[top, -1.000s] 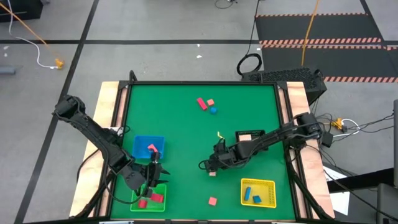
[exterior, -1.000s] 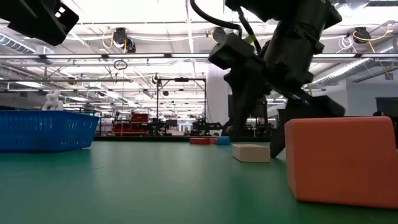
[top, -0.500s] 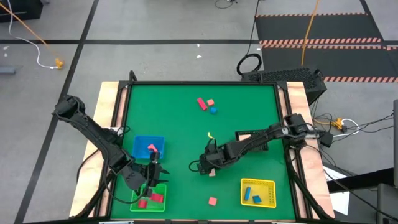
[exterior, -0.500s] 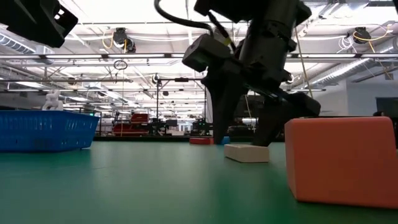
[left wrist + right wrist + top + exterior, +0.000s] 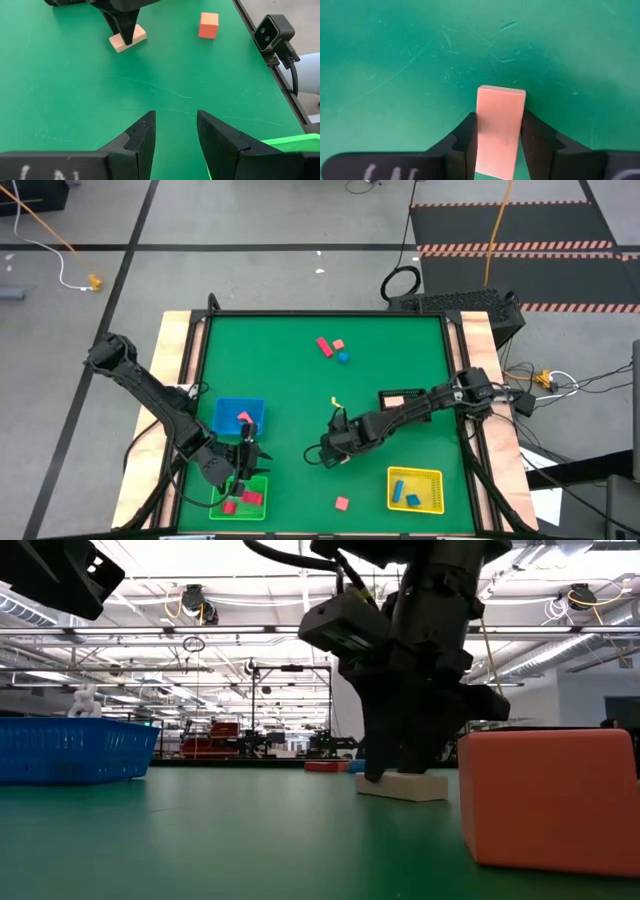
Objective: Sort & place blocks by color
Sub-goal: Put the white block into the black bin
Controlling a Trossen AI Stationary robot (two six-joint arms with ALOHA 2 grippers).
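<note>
I've got the right gripper (image 5: 497,137) low on the mat, fingers clamped on the tan block (image 5: 498,127); left gripper (image 5: 175,135) hangs parted over the green tray (image 5: 262,485).

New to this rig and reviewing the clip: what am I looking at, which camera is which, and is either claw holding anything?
Two robot arms work at a green table, sorting small blocks by colour. One picture looks straight down from overhead, one looks level across the tabletop, and one comes from each wrist.

The right claw is down at mid-table, its fingers closed against the sides of a tan block that rests on the mat. The left claw hangs open and empty by the green tray, which holds red blocks.

Also there: a blue tray, a yellow tray with blue blocks, and loose blocks on the mat.
</note>
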